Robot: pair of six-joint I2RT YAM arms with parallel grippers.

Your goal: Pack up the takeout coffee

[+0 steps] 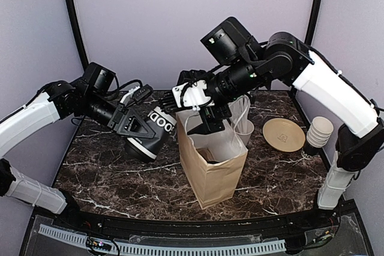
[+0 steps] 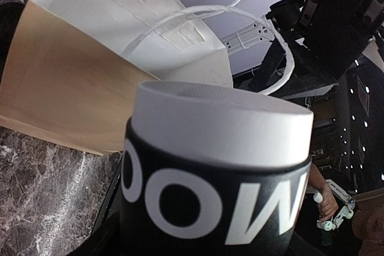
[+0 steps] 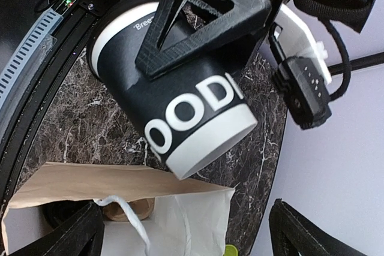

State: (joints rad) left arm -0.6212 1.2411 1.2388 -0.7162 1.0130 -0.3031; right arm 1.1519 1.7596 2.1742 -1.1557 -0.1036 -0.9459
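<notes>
**Table** (image 1: pixel 108 172): dark brown marble-pattern top with white veining and a black rim along the near edge.

Standing directly on it:
- **Brown paper bag** (image 1: pixel 210 172): upright near the centre, mouth open, white cord handles.
- **Clear plastic cup** (image 1: pixel 244 130): just behind the bag's right side.
- **Tan round plate** (image 1: pixel 283 134): lying flat, right of the cup.
- **Nested stack of paper cups** (image 1: pixel 318 131): at the right edge, beside the plate.

Site type: robotics lab, enclosed test cell. Evidence: 2 robot arms, left arm (image 1: pixel 30 118) and right arm (image 1: pixel 336 91), mounted at near edge of marble-look counter (image 1: pixel 114 175). Plain lilac backdrop panels (image 1: pixel 156 16) w/ black frame poles (image 1: pixel 72 16). Ribbed white strip (image 1: pixel 180 249) along front edge.
</notes>
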